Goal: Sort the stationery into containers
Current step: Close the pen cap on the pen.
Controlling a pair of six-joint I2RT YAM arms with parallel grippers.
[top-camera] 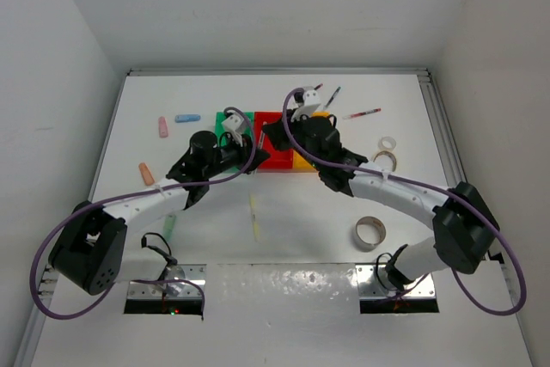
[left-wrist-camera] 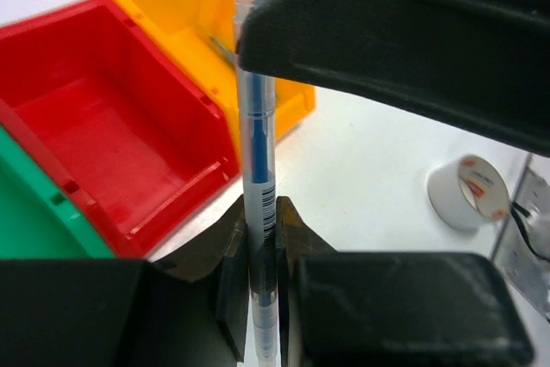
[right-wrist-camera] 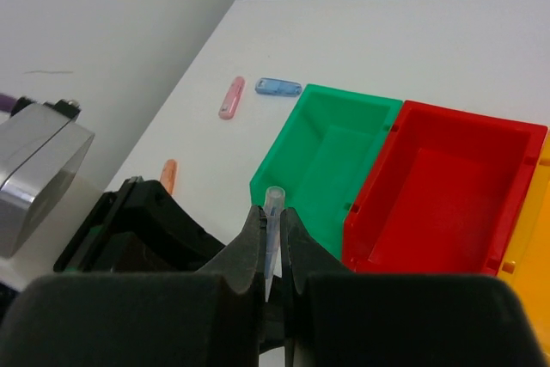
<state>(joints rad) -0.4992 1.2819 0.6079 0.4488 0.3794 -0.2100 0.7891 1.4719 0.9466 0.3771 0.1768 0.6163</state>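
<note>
Closest in the left wrist view, the left gripper (left-wrist-camera: 262,238) is clenched on the lower barrel of a blue pen (left-wrist-camera: 255,126), which stands upright between its dark fingers. The pen has a clear barrel with a blue core and a clear end at the top. A white barcode label (left-wrist-camera: 268,202) sits just above the grip, its print too small to read. The right gripper (right-wrist-camera: 272,221) pinches the same pen near its clear top end, jaws drawn almost together. Both arms thus hold the pen off the table close by the bins, inside none of them. Far left on the table lie a pink piece (right-wrist-camera: 231,97) and a blue piece (right-wrist-camera: 278,87), near each other. Then come the green bin (right-wrist-camera: 284,156), the red bin (right-wrist-camera: 378,212) and the yellow bin (left-wrist-camera: 185,23), joined in a row. To the right a white tape roll (left-wrist-camera: 468,191) stands apart, its orange-red label unreadable.
</note>
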